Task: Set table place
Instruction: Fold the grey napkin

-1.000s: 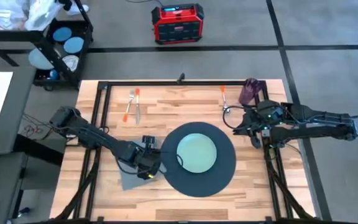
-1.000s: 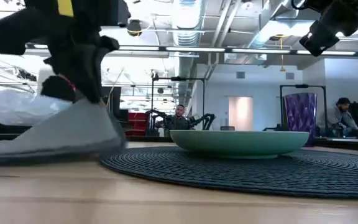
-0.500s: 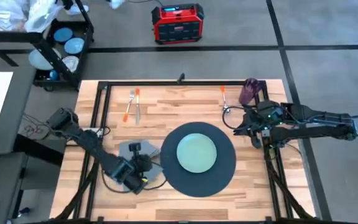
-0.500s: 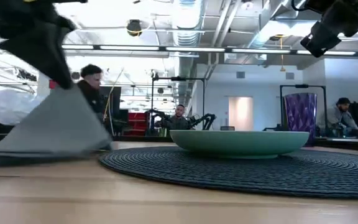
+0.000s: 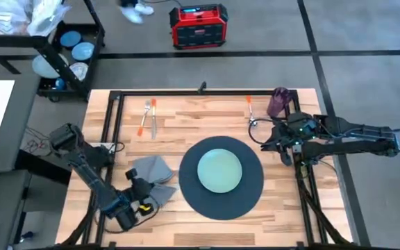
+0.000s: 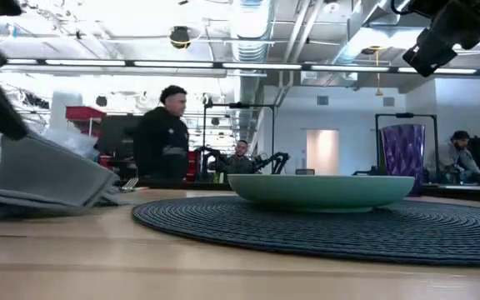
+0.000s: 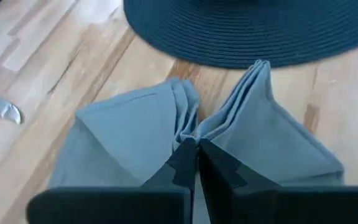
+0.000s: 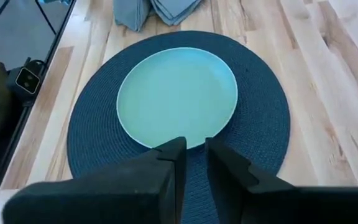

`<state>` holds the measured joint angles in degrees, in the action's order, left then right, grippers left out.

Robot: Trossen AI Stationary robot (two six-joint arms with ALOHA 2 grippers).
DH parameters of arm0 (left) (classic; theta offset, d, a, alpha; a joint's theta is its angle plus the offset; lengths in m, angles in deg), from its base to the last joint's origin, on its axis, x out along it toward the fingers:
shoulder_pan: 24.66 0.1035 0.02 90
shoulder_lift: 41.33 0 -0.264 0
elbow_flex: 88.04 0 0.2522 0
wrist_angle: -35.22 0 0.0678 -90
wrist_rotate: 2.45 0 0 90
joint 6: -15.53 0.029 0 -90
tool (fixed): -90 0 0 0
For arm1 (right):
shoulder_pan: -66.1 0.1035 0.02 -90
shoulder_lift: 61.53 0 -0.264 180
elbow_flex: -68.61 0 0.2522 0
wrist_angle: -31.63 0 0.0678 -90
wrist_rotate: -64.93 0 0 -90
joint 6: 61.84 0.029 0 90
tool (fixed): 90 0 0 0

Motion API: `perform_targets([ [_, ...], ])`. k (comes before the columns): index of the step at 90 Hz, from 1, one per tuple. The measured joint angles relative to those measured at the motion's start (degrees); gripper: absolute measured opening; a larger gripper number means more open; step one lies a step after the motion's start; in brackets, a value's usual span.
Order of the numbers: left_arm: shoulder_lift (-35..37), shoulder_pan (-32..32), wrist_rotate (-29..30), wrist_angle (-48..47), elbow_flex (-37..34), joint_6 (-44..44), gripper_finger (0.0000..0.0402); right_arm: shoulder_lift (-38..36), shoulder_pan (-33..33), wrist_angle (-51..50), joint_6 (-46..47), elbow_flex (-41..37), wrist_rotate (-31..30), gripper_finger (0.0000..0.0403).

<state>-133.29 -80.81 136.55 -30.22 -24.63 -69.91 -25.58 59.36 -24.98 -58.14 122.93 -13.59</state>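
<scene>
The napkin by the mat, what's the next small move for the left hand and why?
Probably open the left hand and lift clear. Its fingers are pinched shut on the grey napkin, which bunches up in folds at the grip. The napkin already lies on the table just beside the dark mat, so letting go would leave it in place. The right hand waits above the far side of the mat.

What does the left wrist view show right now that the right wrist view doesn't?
Only the left wrist view shows the left gripper shut, pinching the bunched grey napkin at its middle. Only the right wrist view shows the pale green plate centred on the mat and the right gripper slightly open. Both show the dark round mat and wooden table.
</scene>
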Motion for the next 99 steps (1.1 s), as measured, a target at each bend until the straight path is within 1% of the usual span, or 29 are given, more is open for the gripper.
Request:
perform_targets([
  [5, 0.0, -1.7, 1.45, 0.72, -1.38, -5.6, 0.0, 0.0, 0.0, -0.09, 0.77, 0.0, 0.02, 0.0048],
  [9, 0.0, -2.72, 1.91, 1.57, -2.22, -8.46, 0.0, 0.0, 0.02, -0.21, 0.83, 0.0, 0.04, 0.0048],
  [15, 0.0, -3.62, 1.82, 1.65, -3.03, -10.44, 0.0, 0.0, 0.02, -0.33, 0.85, 0.0, 0.39, 0.0048],
  [22, 0.0, -4.09, 1.55, 1.66, -3.02, -10.74, 0.0001, 0.0, 0.02, -0.44, 0.86, 0.0, 0.46, 0.0048],
  [36, 0.0, -6.46, -4.58, 2.98, -2.99, -10.89, 0.0018, 0.0, 0.02, -0.46, 0.99, 0.0, 0.61, 0.0048],
  [44, 0.03, -8.52, -6.71, 2.55, -2.96, -12.53, 0.0029, 0.0, 0.02, -0.48, 0.81, 0.0, 0.63, 0.0048],
  [55, 0.26, -10.05, -7.48, -0.92, -1.17, -16.23, 0.0042, 0.0, 0.02, -0.48, 0.81, 0.0, 0.63, 0.0051],
  [70, 0.27, -10.66, -7.52, -8.66, 4.45, -14.43, 0.0059, 0.01, 0.02, 0.17, 0.5, 0.0, 0.65, 0.0068],
  [75, 0.28, -11.16, -7.5, -10.74, 5.85, -14.27, 0.0064, 0.37, 0.0, 2.48, 0.31, 0.0, 0.27, 0.0075],
  [81, 0.31, -11.78, -7.47, -13.43, 6.61, -16.24, 0.0067, 1.83, 0.0, 7.56, -0.68, -0.01, -0.68, 0.0085],
  [86, 0.31, -12.04, -6.03, -15.34, 7.12, -18.53, 0.0068, 3.78, 0.02, 12.54, -1.91, -0.52, -0.96, 0.0092],
  [95, 0.31, -11.84, 3.57, -18.62, 8.26, -21.52, 0.0068, 10.3, 0.2, 20.64, -0.77, -1.22, -5.32, 0.0093],
  [99, 0.31, -11.44, 5.71, -20.68, 9.06, -21.36, 0.0068, 14.41, 0.95, 23.19, -0.19, -1.23, -6.03, 0.0083],
])
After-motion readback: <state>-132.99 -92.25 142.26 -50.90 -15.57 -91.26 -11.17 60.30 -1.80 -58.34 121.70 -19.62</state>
